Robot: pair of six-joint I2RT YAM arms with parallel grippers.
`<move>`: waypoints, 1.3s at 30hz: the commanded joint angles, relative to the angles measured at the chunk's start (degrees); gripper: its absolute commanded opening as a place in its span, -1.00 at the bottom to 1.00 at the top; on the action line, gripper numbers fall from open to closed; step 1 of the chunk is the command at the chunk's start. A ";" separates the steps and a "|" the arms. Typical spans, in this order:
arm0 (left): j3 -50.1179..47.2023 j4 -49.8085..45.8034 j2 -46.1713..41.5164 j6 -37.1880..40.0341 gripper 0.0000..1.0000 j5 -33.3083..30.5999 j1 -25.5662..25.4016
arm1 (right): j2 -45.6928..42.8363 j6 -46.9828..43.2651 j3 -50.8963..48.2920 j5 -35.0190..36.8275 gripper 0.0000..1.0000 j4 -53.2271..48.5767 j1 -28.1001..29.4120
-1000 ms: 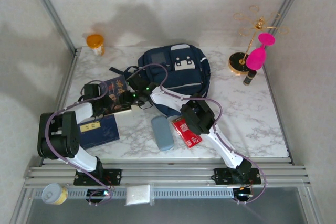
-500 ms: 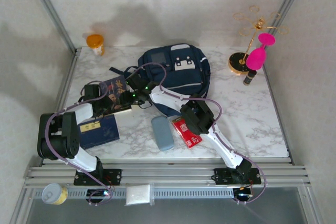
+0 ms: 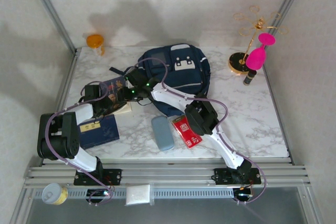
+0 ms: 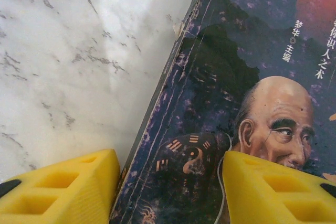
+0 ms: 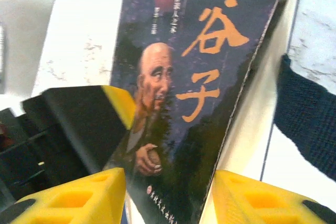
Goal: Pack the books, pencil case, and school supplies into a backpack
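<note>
Looking down, top camera: a marble table (image 3: 252,114), with two arms stretched over its left half.
Backpack (image 3: 176,74): lies flat at the back centre of the table, front pocket up.
Navy book (image 3: 112,86): just left of the backpack, between the two grippers, lying over the tan book (image 3: 121,108).
Left gripper (image 3: 107,100): at the navy book's left side.
Right gripper (image 3: 129,93): at the navy book's right side, close to the backpack's left edge.
Blue book (image 3: 97,131): flat on the table, just in front of the tan book.
Pencil case (image 3: 163,132): front centre, in front of the backpack.
Red packet (image 3: 187,132): just right of the pencil case.
Left wrist camera, jaws: the yellow fingers (image 4: 58,187) stand wide apart, one over bare marble and the other over the cover. The book's edge runs between them.
Left wrist camera, navy book: its cover faces the lens, showing a bald man's face and a red disc.
Right wrist camera, jaws: the yellow fingers (image 5: 79,198) stand wide apart with the book's lower end between them. I cannot tell whether they touch it.
Right wrist camera, navy book: it is tilted and bears large orange characters. The left gripper's black finger with its yellow pad is against the book's left side, and dark blue backpack fabric shows at the right.
</note>
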 commanded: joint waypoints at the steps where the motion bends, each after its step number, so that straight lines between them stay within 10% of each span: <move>1: -2.11 -5.61 -0.21 -0.65 0.10 -1.66 -0.53 | -1.37 -0.69 0.77 -0.75 -0.06 -0.83 1.19; 14: -2.54 -5.25 -0.28 -0.56 0.09 -1.33 -0.57 | 3.00 1.18 3.80 5.85 0.11 -8.48 -0.77; 39: -2.99 -5.55 -1.41 -0.57 0.06 -1.55 -0.54 | 7.00 0.36 8.92 -5.40 0.04 -7.59 -0.38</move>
